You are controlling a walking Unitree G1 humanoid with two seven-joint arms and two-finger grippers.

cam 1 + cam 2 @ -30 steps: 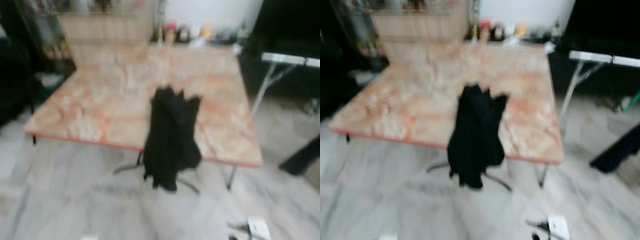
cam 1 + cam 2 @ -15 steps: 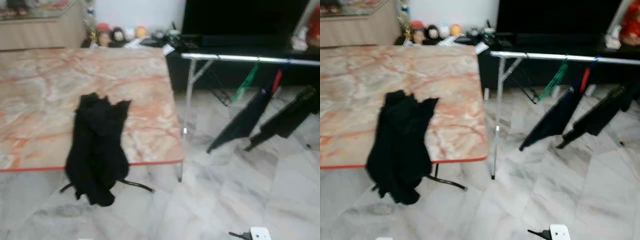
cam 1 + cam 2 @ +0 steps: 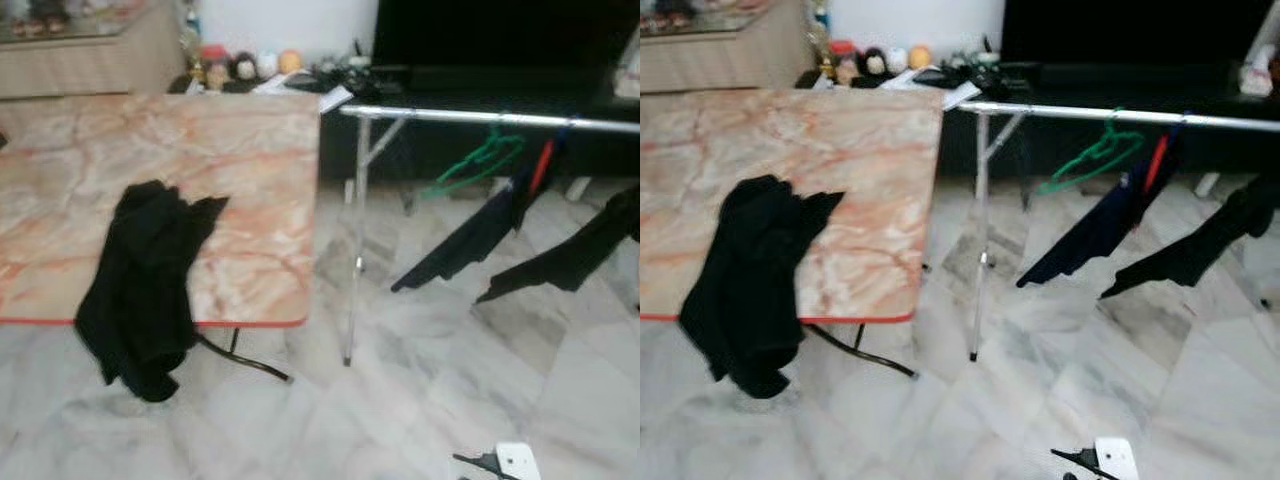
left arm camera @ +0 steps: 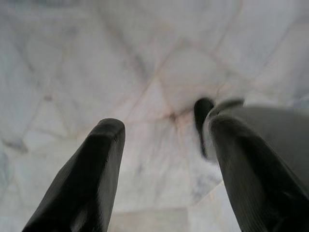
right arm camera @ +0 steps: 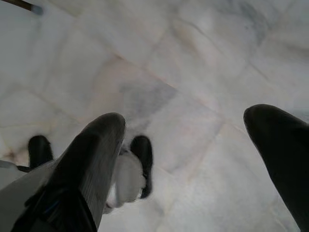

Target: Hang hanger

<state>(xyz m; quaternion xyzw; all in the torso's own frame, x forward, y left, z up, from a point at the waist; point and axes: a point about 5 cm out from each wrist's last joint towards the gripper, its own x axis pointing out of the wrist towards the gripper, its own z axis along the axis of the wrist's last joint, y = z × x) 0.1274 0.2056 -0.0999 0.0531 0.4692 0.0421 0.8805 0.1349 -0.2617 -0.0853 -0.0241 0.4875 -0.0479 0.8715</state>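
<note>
The head views are showing the room ahead: a marble-patterned counter [image 3: 200, 150] with a red edge is standing on the left, and a black garment [image 3: 140, 280] is lying across its near part and drooping over the front edge toward the marble floor [image 3: 420, 400]. To the right of the counter, a silver clothes rail [image 3: 480, 117] is running across on a thin metal leg. A green hanger [image 3: 1090, 160] is hanging empty from the rail, and just beside it a blue hanger [image 3: 541, 165] is carrying a dark garment [image 3: 460, 250]; another dark garment [image 3: 1190, 250] is hanging further right. Small figurines [image 3: 240, 68] are sitting at the far end of the counter, and a white part of the robot's own arm is showing near the bottom.

The wrist views are looking straight down at pale floor tiles. The left gripper [image 4: 164, 145] is hanging with its fingers spread and nothing between them, and the right gripper [image 5: 186, 140] is spread wide and empty too.

A wide stretch of bare floor is lying between the counter's corner and the rail's leg and in front of the rail. The green hanger is on the rail, well apart from both grippers.
</note>
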